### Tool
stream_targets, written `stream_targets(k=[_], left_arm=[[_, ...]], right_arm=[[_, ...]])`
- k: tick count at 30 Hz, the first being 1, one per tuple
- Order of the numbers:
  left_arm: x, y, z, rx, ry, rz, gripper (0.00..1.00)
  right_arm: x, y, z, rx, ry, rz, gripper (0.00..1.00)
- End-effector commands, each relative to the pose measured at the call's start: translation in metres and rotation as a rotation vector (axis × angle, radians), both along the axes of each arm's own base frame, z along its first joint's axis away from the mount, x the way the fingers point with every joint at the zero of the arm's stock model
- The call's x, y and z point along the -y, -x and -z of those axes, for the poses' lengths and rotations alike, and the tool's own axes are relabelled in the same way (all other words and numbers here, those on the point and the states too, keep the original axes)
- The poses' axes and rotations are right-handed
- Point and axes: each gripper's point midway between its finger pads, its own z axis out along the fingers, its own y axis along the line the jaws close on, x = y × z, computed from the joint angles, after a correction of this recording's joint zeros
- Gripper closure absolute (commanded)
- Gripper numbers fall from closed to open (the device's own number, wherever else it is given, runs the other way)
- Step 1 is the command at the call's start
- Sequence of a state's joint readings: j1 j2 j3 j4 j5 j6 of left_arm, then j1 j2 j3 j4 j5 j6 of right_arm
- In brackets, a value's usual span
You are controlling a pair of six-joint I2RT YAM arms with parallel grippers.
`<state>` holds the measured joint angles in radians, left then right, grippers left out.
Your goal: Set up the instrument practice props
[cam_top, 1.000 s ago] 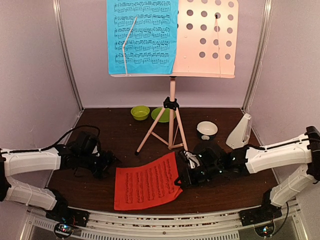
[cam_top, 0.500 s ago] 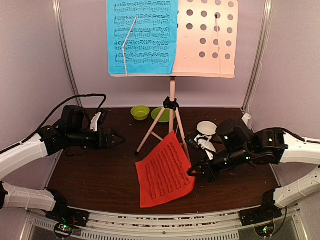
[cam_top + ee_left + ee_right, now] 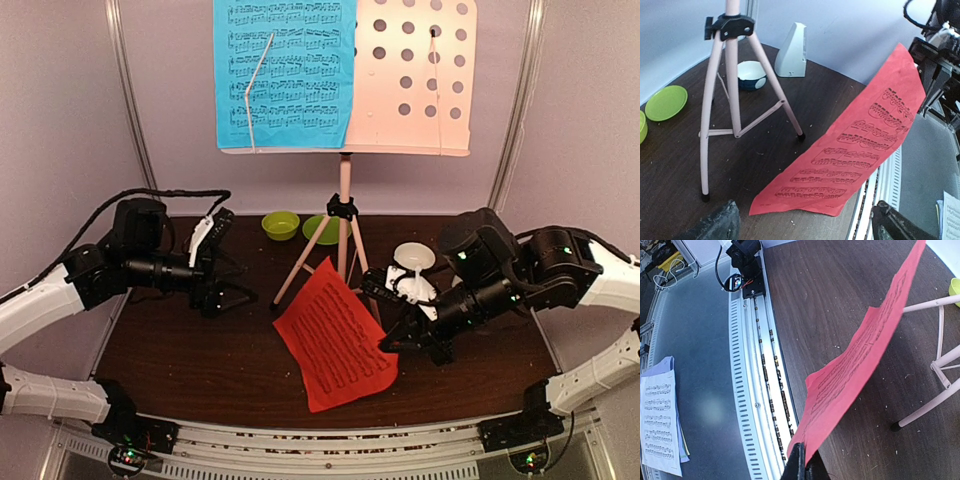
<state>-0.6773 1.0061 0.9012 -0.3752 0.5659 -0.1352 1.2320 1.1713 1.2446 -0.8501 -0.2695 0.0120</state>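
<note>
The pale pink music stand [image 3: 410, 75] stands at the back, with the blue music sheet [image 3: 285, 75] on the left half of its hole-dotted desk. My right gripper [image 3: 387, 345] is shut on the right edge of the red music sheet [image 3: 335, 335]. The sheet hangs steeply tilted in front of the tripod, its lower edge near the table. The right wrist view shows that gripper [image 3: 802, 462] pinching the red sheet [image 3: 860, 365]. My left gripper [image 3: 235, 258] is open and empty, left of the sheet and facing it [image 3: 860, 145]. The white metronome [image 3: 792, 50] stands by the right wall.
The tripod legs [image 3: 310, 265] spread over the table's middle. A lime green bowl [image 3: 280, 225] and plate [image 3: 320, 230] lie behind them. A small white bowl with a dark base [image 3: 751, 75] sits near the metronome. White sheets [image 3: 660, 425] lie on the floor beyond the front rail.
My right gripper lifted the red sheet from flat on the table to a steep tilt. My left arm rose and swung toward the middle, its jaws opening wider.
</note>
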Motion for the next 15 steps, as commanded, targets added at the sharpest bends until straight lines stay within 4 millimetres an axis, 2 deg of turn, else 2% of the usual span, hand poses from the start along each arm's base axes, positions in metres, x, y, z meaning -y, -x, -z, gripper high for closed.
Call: stream_targets(k=[1, 11, 15], left_arm=[[0.015, 0.011, -0.021, 0.159, 0.001, 0.114, 0.07], [0.057, 0.043, -0.025, 0.237, -0.011, 0.313, 0.11], [0.064, 0.054, -0.028, 0.227, 0.002, 0.364, 0.19]], right_arm=[[0.001, 0.005, -0.016, 0.061, 0.025, -0.067, 1.00], [-0.010, 0.019, -0.040, 0.096, 0.003, -0.153, 1.00], [-0.009, 0.019, -0.046, 0.108, 0.000, -0.158, 1.00]])
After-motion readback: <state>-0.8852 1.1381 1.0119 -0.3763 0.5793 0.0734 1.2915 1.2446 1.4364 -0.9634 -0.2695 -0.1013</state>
